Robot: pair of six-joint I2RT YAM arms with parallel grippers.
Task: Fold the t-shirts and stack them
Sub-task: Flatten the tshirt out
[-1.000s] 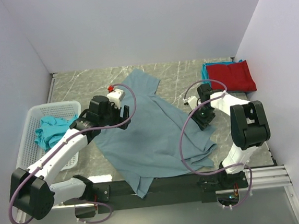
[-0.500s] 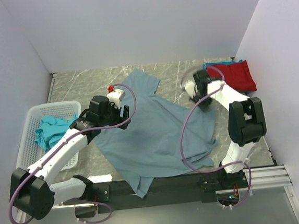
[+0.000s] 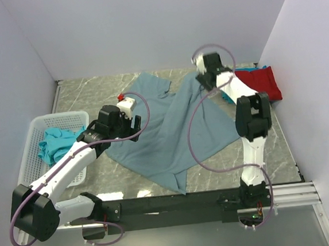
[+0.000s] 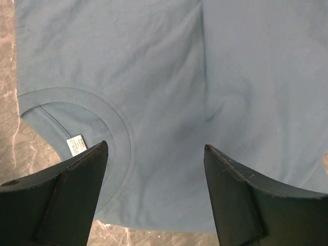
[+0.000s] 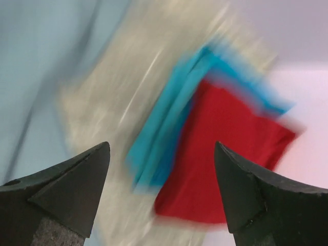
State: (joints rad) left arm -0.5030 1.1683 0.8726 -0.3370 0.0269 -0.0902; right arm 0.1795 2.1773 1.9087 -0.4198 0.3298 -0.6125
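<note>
Marble table [image 3: 81, 90], blue-grey tee [image 3: 171, 134] spread beneath the left gripper [image 4: 155, 147], jaws apart and empty. Farther off, the right gripper [image 5: 161, 146], also released, faces the red tee [image 5: 225, 154]. Seemingly the laying-out step; next, an edge needs grasping to fold.

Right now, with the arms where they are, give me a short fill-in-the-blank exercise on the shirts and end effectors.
The crumpled t-shirt in the white basket is ___. The folded red t-shirt lies in the far ___ corner. The left end effector hangs open above the blue-grey t-shirt, over its ___. The right end effector is open, holding ___.
Missing words: teal; right; collar; nothing.
</note>
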